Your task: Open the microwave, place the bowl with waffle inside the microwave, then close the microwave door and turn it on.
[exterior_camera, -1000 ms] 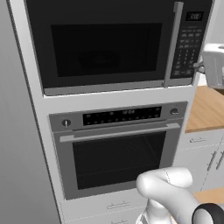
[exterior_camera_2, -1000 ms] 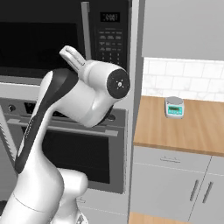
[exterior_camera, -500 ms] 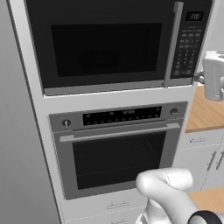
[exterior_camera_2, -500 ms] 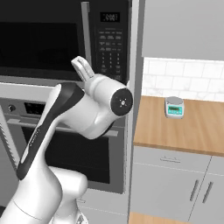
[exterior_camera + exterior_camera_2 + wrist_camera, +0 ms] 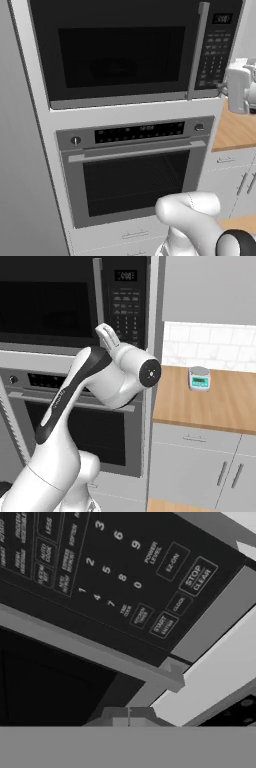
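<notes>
While the microwave door point(image 5: 122, 50) sits flush and shut in the left base view, the long grey handle point(image 5: 196, 50) stands just left of the keypad point(image 5: 214, 47), and a dim round shape shows behind the dark window; whether that is the turntable or the bowl I cannot tell. Below the microwave point(image 5: 135, 52) sits the oven point(image 5: 135, 172) with its horizontal handle. The white hand hangs at the right edge, just off the keypad's lower corner, over the wooden worktop point(image 5: 232, 131).

From the right base view the arm bends up in front of the oven, its wrist raised toward the keypad point(image 5: 125, 308) under the lit display point(image 5: 125, 276). A small kitchen scale point(image 5: 199, 378) stands on the worktop point(image 5: 210, 401), well apart from the arm.

Looking along the hand view, the tool point(image 5: 129, 718) has its tips pressed together, holding nothing, and points at the lower end of the handle beneath the keypad. The start button point(image 5: 163, 625) lies near, with stop/clear point(image 5: 198, 577) and the clock key close by.

Judging from this, only the start press is left. The keys are small and crowded, so a slight drift could land on a neighbouring key, or the tips could catch the handle's end and jog the door. No bowl or waffle is plainly visible.
</notes>
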